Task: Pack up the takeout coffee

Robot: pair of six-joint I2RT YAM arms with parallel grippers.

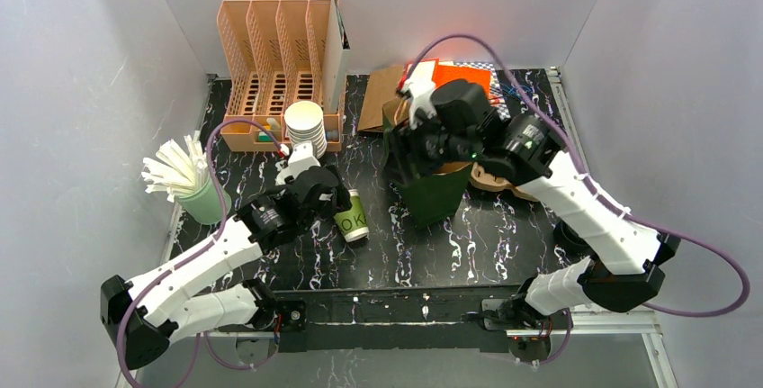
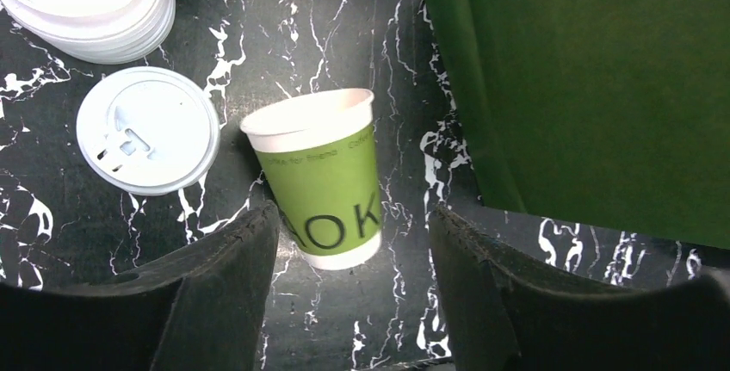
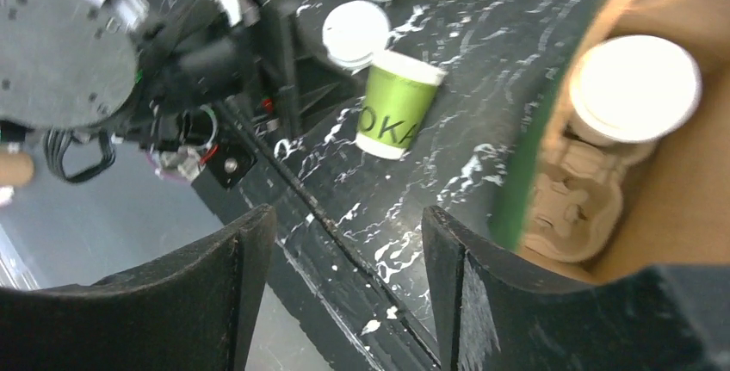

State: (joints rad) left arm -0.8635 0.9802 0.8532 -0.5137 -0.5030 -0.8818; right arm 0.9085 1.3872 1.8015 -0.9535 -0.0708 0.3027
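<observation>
On my left wrist feed the left gripper [image 2: 353, 216] has its jaws spread wide with nothing gripped, both fingers over the takeout coffee [image 2: 323, 182]. It is a green paper cup with dark lettering and a white rim, lying on its side on the black marbled table [image 2: 396, 44] with no lid on it and its open mouth pointing away from the fingers. I can't tell whether the left-hand pad actually brushes the cup wall. Just beyond the mouth and to the left a loose lid [image 2: 146, 130] lies flat, and past that sits a stack of lids [image 2: 86, 1]. To the cup's right stands the green bag [image 2: 594, 87], apart from it. The right gripper [image 3: 346, 216] hangs above the bag's near edge, its jaws parted too and empty. Looking down into the bag from there, I see a pulp carrier [image 3: 572, 207] with a lidded cup [image 3: 635, 87] seated in it. At the back of the table stand an orange rack [image 1: 270, 46] and a flat brown paper bag [image 1: 378, 95].
</observation>
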